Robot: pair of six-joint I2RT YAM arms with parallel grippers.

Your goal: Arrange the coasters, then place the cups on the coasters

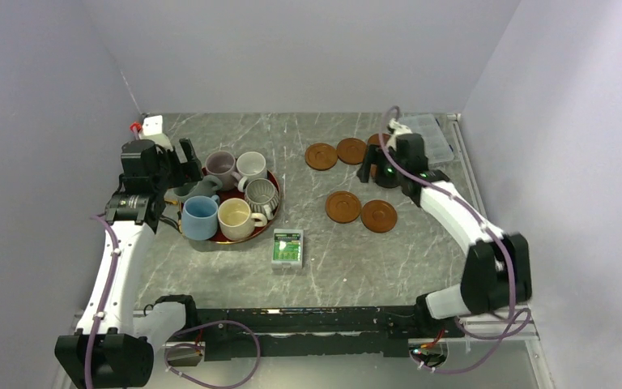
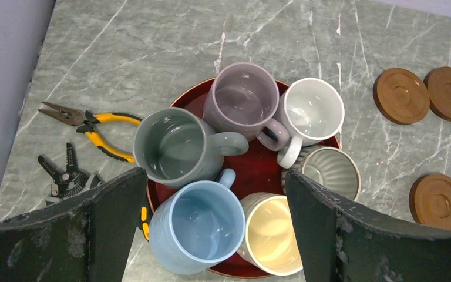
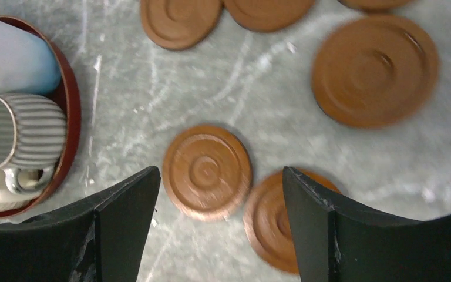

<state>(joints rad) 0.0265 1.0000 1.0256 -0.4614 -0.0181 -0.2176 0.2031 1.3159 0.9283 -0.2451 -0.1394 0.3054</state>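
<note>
Several reddish-brown coasters lie on the right half of the table: some at the back (image 1: 321, 156) (image 1: 351, 151) and two nearer (image 1: 342, 207) (image 1: 378, 215). My right gripper (image 1: 378, 173) hovers open above them, holding nothing. In the blurred right wrist view one coaster (image 3: 207, 170) lies below the gap and another (image 3: 276, 220) by the right finger. The cups stand bunched on a dark-red tray (image 2: 258, 170): grey-green (image 2: 173, 144), mauve (image 2: 241, 97), white (image 2: 314, 108), striped (image 2: 329, 170), light blue (image 2: 199, 226), cream (image 2: 273, 232). My left gripper (image 2: 214, 176) hangs open above them, empty.
Yellow-handled pliers (image 2: 91, 123) and a black wire stripper (image 2: 64, 173) lie left of the tray. A green box (image 1: 287, 248) sits in front of the tray. A clear plastic case (image 1: 429, 134) is at the back right. Grey walls close in three sides.
</note>
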